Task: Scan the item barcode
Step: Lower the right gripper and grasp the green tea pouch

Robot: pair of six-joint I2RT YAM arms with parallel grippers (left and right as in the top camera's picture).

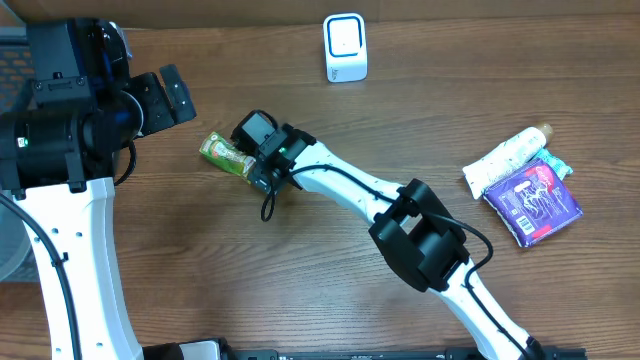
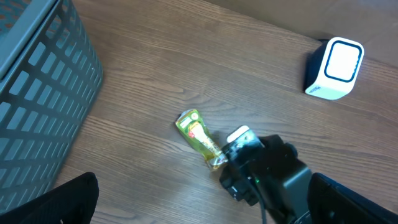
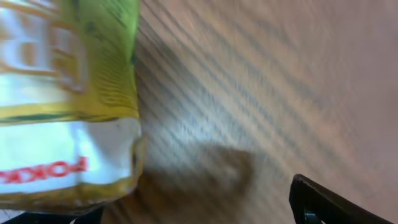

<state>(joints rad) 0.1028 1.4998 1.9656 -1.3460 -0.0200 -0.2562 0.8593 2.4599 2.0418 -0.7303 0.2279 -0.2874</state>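
Pouch [image 3: 68, 93] lettering, right wrist only

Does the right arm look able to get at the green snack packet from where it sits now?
Probably yes. The right pincer is open and right at one end of the green snack packet. The packet lies by itself on the table, with nothing between them.

Two white-shelled arms with black joint housings. The left arm [image 1: 75, 230] fills the frame's left edge, with a black cable [image 1: 42, 245] looping beside it. The right arm [image 1: 350, 190] crosses the centre, carrying a thin black lead [image 1: 340, 171], a green wrist light [image 1: 283, 152] and the black right gripper [image 1: 252, 168].
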